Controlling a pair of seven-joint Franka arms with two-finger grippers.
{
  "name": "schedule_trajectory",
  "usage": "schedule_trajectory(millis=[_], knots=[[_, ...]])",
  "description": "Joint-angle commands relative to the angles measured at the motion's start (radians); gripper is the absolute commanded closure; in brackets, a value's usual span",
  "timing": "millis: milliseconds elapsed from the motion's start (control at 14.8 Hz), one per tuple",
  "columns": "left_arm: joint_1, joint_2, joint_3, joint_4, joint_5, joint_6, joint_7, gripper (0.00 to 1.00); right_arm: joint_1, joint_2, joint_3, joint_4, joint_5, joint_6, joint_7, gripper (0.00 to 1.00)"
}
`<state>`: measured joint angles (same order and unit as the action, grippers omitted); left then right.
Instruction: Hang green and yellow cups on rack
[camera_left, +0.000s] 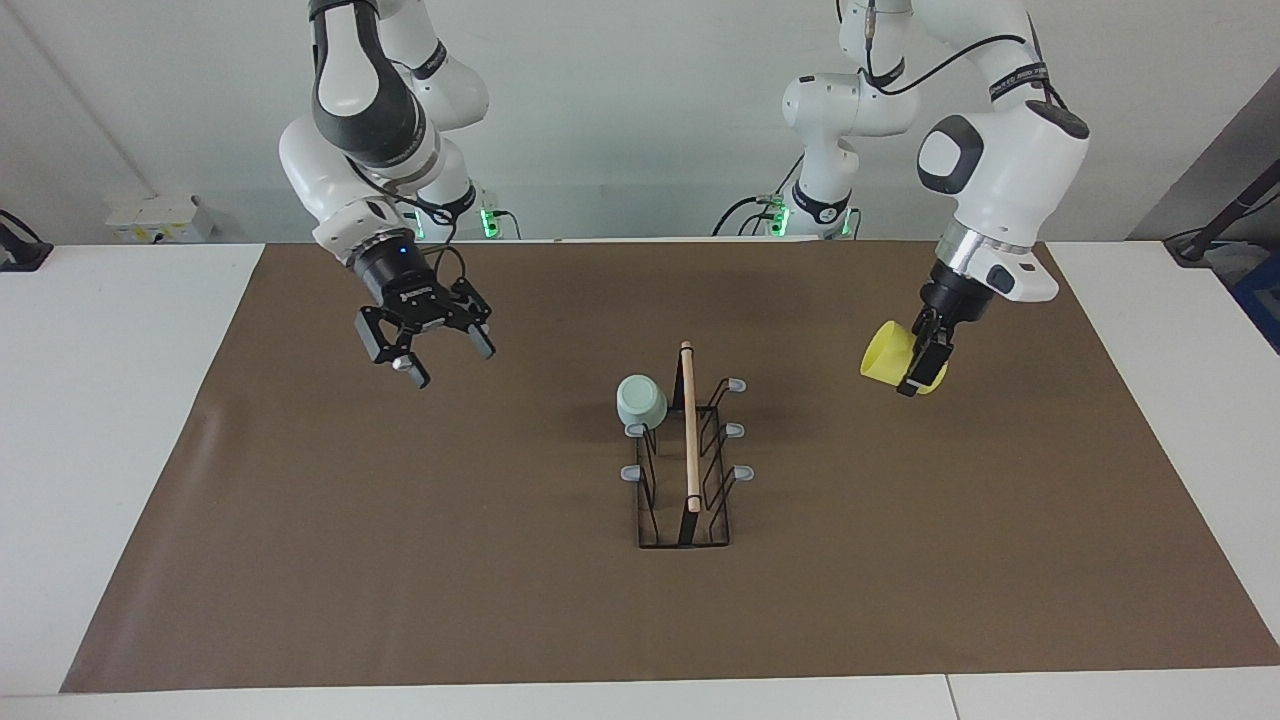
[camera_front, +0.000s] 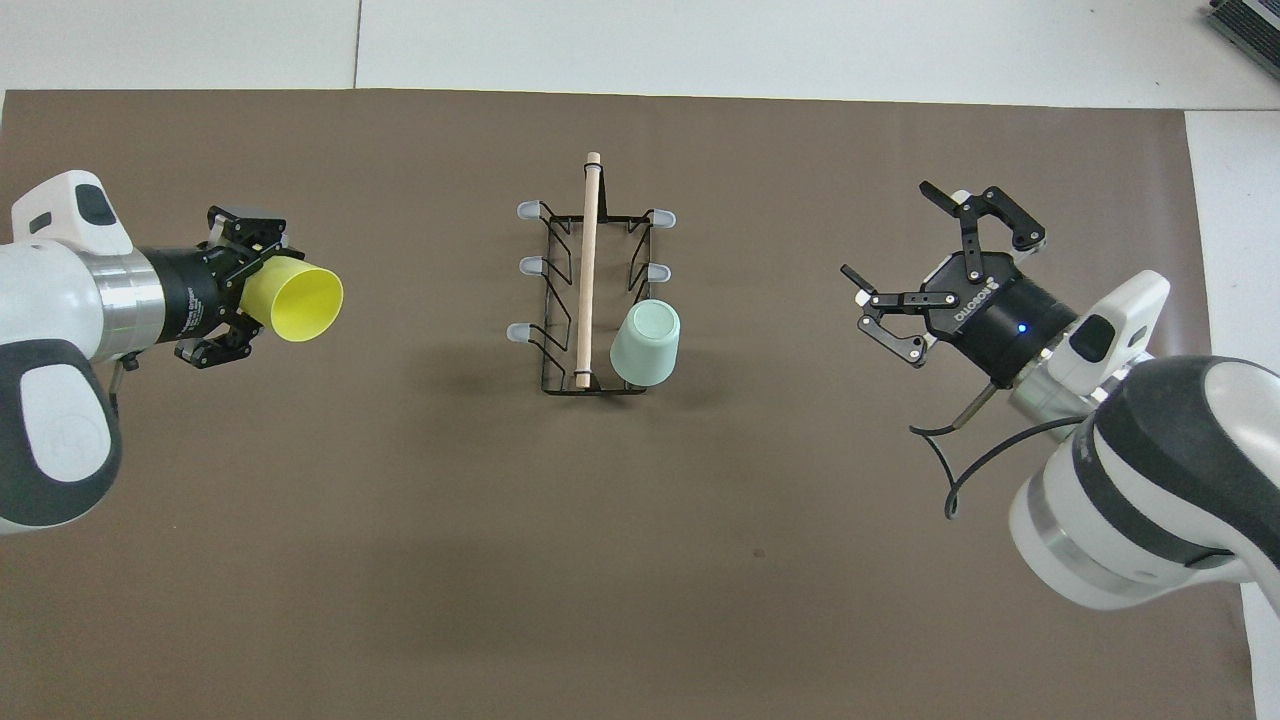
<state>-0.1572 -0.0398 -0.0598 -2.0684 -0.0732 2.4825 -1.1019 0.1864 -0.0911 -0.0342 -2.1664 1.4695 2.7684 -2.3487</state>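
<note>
**Clerk:** Brown mat (camera_left: 400, 560), item one: covers most of the white table (camera_left: 100, 450), its edges running just inside the table's edges. Largest piece on the list.

**Checker:** Next in size?

**Clerk:** Left arm (camera_left: 1000, 150), white, reaching over the mat near the edge at its own end of the table. Right arm (camera_left: 370, 130), white and grey, raised over the mat toward the other end.

**Checker:** The rack?

**Clerk:** Rack (camera_left: 685, 500), black wire, standing at the middle of the mat, well clear of every edge. Light wooden rod (camera_left: 688, 430) along its top; grey-tipped pegs (camera_left: 737, 472) on both sides.

**Checker:** Tools and their state?

**Clerk:** Left gripper (camera_left: 922, 370): fingers clamped around the yellow cup's body, cup held off the mat, tipped on its side. Right gripper (camera_left: 450, 360): fingers spread wide, holding nothing, hanging above bare mat.

**Checker:** Cups?

**Clerk:** Green cup (camera_left: 641, 400), pale mint: upside down on the peg nearest the robots, on the rack's side toward the right arm's end. Yellow cup (camera_left: 890, 355): in the left gripper, in the air over the mat, well apart from the rack; in the overhead view its mouth (camera_front: 297, 300) opens toward the rack.
</note>
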Motion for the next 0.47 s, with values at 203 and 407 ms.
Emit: schedule_trajectory(millis=[203, 407], knots=[[-0.007, 0.011, -0.075, -0.010, 0.329, 0.093, -0.073, 1.00, -0.203, 0.024, 0.005, 0.014, -0.502, -0.159, 0.112, 0.00], [-0.007, 0.026, -0.132, -0.007, 0.534, 0.099, -0.143, 1.00, -0.297, 0.042, 0.005, 0.106, -0.813, -0.332, 0.312, 0.00]])
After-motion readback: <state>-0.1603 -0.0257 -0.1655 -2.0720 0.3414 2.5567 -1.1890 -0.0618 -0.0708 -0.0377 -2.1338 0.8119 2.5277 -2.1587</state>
